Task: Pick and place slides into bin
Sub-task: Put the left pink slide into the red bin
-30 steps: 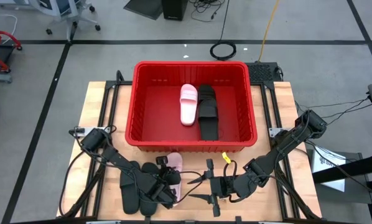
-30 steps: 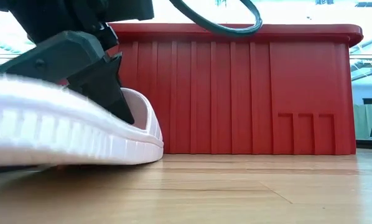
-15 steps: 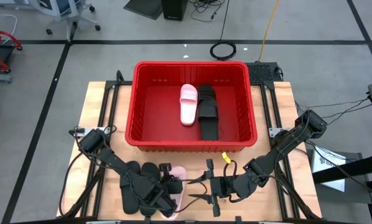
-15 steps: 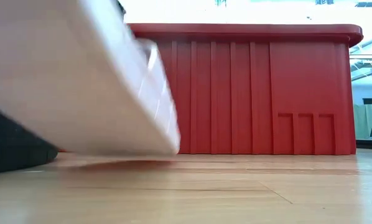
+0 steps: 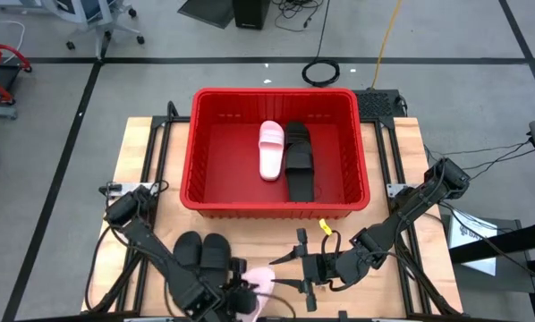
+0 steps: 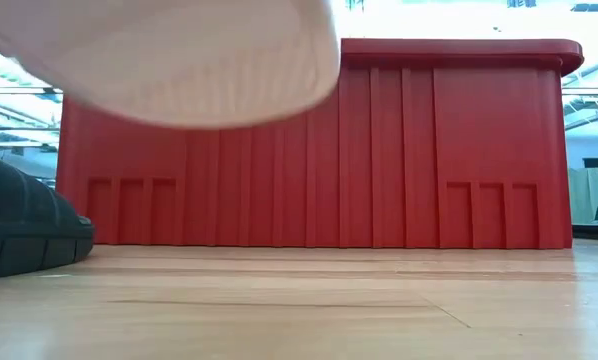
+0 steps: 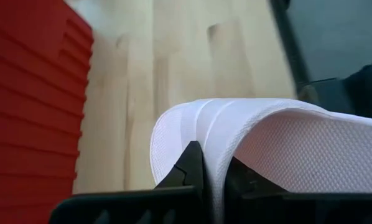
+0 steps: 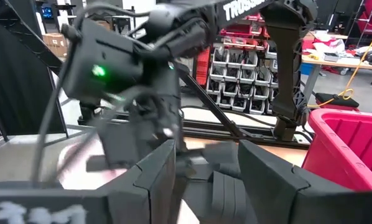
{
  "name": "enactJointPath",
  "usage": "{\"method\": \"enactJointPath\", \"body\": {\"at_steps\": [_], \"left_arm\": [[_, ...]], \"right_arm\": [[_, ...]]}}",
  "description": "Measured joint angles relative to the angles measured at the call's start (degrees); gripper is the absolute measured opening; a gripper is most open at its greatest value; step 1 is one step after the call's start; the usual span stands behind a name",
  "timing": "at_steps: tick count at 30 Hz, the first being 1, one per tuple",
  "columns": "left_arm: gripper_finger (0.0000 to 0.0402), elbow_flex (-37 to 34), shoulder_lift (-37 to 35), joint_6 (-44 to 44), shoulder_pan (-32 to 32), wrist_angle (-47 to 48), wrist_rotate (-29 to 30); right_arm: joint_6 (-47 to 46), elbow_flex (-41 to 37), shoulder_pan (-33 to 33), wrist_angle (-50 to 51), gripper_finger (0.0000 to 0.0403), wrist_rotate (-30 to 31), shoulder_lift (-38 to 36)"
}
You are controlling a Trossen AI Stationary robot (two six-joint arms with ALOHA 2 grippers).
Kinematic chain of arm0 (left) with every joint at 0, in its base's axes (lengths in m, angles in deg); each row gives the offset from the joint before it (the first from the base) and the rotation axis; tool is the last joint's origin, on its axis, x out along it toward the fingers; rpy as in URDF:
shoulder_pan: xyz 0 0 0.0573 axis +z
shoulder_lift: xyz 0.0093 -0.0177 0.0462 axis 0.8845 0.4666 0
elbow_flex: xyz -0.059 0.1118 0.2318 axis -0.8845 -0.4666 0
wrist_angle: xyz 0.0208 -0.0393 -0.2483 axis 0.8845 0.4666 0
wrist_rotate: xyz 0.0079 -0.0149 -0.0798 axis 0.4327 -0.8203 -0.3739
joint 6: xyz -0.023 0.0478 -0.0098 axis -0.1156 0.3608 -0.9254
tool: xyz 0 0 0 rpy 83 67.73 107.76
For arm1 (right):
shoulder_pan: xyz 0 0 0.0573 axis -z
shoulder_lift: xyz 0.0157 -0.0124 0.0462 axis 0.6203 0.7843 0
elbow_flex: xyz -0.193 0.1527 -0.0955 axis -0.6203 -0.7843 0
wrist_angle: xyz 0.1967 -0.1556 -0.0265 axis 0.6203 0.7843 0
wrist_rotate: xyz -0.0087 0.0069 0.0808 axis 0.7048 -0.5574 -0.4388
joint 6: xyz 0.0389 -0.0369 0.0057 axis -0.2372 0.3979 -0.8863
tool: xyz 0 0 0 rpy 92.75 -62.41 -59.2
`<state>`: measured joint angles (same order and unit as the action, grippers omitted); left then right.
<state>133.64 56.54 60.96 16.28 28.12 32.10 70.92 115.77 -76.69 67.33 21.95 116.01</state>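
Above table [image 5: 138, 152]: left jaws [image 7: 212, 177] pinching pink slide [image 7: 267, 146]

Beyond my wooden table [image 5: 151, 152] the floor [image 5: 142, 40] was grey and crossed by dark taped lines. An office chair [image 5: 93, 22] on castors stood at the far left, and a dark box [image 5: 250, 12] sat near the far edge with loose cables beside it. A coiled black cable [image 5: 321, 72] lay on the floor just behind the table, and a yellow cord [image 5: 388, 31] ran away from it. Across the room I saw shelves of small parts bins [image 8: 239, 78], a cardboard box [image 8: 52, 43] on a rack, and a workbench [image 8: 341, 59] cluttered with things. Bright light came in from windows [image 6: 589, 110] behind.
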Motion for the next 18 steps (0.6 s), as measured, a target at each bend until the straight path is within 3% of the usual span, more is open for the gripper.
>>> {"method": "enactJointPath", "body": {"at_steps": [7,18], "left_arm": [[0.002,3.1,0.0,1.9,-2.3,0.1,0.7],[0.0012,3.9,-0.2,2.4,-3.5,0.6,3.2]], "right_arm": [[0.0,0.0,0.0,0.0,0.0165,0.0,0.0],[0.0,0.0,0.0,-0.1,0.0165,0.0,0.0]]}}
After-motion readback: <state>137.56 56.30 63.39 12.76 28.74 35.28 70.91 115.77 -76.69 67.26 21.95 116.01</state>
